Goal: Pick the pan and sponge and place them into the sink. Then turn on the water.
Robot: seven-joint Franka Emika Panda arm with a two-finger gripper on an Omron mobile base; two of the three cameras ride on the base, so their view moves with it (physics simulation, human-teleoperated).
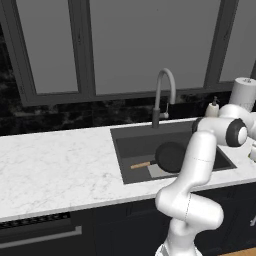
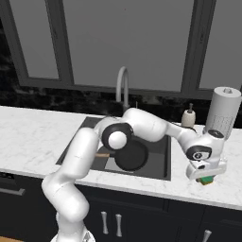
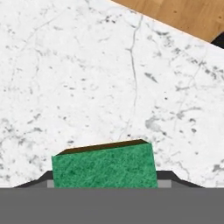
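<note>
Step in hand, by my read: sponge pickup. Pan (image 1: 171,156) already lies in sink (image 1: 125,142), so 1st item looks done; sponge + water left.

Gripper (image 2: 206,178) is down on the counter (image 2: 28,137) to the R of the sink, near the front edge, abt 4 o'clock from the basin in R base view. Sponge (image 3: 104,165) sits between the tips in hand view, at 6 o'clock of that frame. Fingertips show as dark bits at both ends of the block, close against it or touching. Can't tell whether jaws have clamped on it or just bracket it; no lift visible, the block looks flat on the marble.

Next move, as I judge it: finish the squeeze, lift straight up, carry toward 9-10 o'clock over the sink rim, release beside the pan. Then faucet (image 1: 164,92) handle at the basin's 12 o'clock side. No water seen at the spout.

Sponge look: small rect block, green textured face toward cam, thin brownish edge along its far side. In R base view just a green bit under the hand.

Pan: round, black, light wooden handle pointing abt 8 o'clock in L base view, partly behind the arm.
</note>
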